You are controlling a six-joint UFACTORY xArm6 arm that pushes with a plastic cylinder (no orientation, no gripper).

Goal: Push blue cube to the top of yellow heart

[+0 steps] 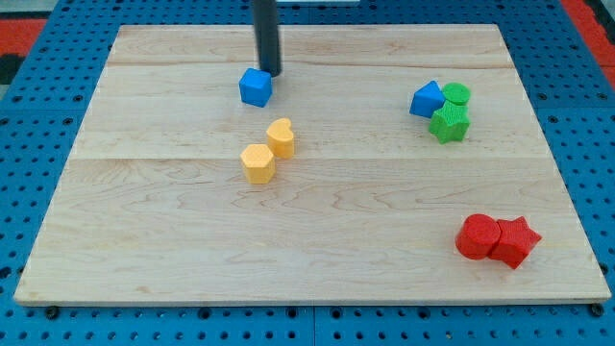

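Blue is the cube (pixel 255 86), which we take as our landmark: our tip (pixel 273 74) sits just at its upper right, touching or nearly so, and being a bare rod it holds nothing. Below the cube, slightly right, stands the yellow heart (pixel 281 137), with a yellow hexagon (pixel 258 162) beside it. Far right of the cube cluster a second blue block (pixel 426 100) and two green blocks (pixel 450 122); two red blocks (pixel 497 238) lie lower right.

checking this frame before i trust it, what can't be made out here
- Rod: its upper part is cut off by the view's top; the rest shows, down to my tip at the blue cube's upper right.
- Tip-to-cube contact: too close to tell.
- Green blocks: bunched together, overlapping, shapes unclear.
- Yellow heart: its far side is hidden.
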